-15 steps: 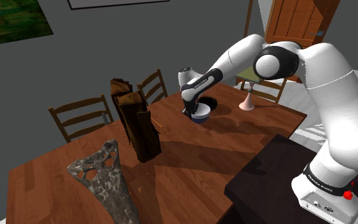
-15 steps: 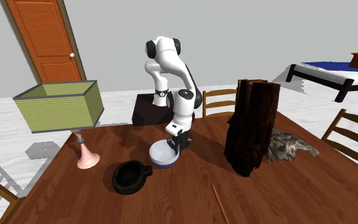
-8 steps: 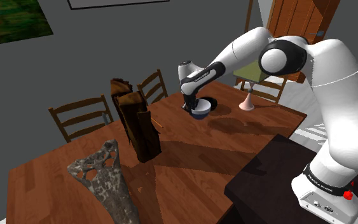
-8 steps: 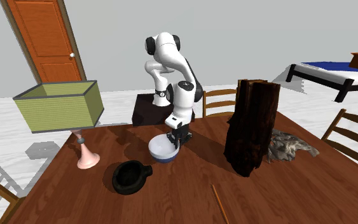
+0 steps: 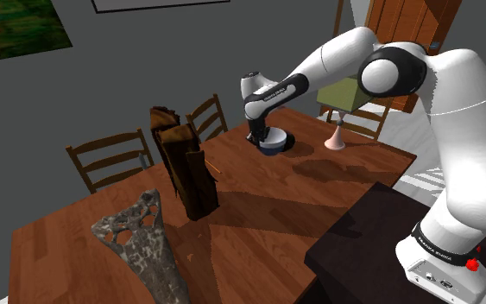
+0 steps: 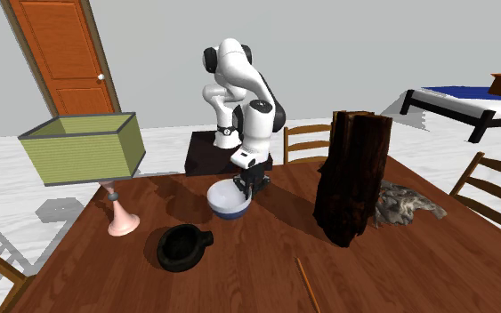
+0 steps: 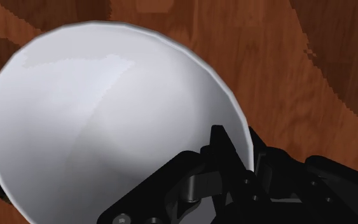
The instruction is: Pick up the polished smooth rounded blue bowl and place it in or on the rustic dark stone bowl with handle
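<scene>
The tool [image 6: 249,184] pinches the rim of the white-lined blue bowl [image 6: 228,204], which hangs tilted under it, seemingly clear of the table [image 6: 373,267]. Carrying is in hand; next the bowl must travel over the dark handled bowl [image 6: 182,246], near and below the tool, then lower

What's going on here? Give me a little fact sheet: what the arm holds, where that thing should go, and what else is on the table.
gripper: shut on the bowl's rim
held thing: blue bowl, white inside, tilted, seemingly just off the table
destination: dark bowl with handle, empty, on the table, below and left of the blue bowl in the second exterior view
also on the table: lamp with a green shade; dark wood block
step left: set the blue bowl in the dark bowl
</scene>
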`<action>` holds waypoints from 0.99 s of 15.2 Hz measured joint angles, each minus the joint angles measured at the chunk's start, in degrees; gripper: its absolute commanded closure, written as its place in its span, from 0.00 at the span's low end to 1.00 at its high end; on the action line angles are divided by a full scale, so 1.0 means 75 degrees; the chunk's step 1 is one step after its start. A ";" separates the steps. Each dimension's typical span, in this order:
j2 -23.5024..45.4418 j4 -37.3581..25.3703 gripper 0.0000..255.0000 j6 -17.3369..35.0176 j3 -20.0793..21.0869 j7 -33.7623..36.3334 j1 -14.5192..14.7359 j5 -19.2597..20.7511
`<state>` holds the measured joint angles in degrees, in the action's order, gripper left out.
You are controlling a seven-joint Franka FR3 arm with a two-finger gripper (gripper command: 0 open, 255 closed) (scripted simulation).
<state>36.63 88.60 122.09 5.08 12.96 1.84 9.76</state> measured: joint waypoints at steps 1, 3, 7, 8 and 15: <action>-0.0073 0.0001 1.00 -0.0072 0.0006 -0.0014 -0.0006 -0.0009; -0.0163 -0.0064 1.00 -0.0224 0.0016 -0.0032 -0.0006 -0.0027; -0.0375 -0.0156 1.00 -0.0527 0.0036 -0.0072 -0.0012 -0.0062; -0.0448 -0.0150 1.00 -0.0593 0.0039 -0.0095 -0.0025 -0.0073; 0.0254 -0.1627 1.00 -0.1295 -0.0114 -0.0845 -0.0489 -0.0141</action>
<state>38.53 76.40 112.38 4.23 6.63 -1.83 8.71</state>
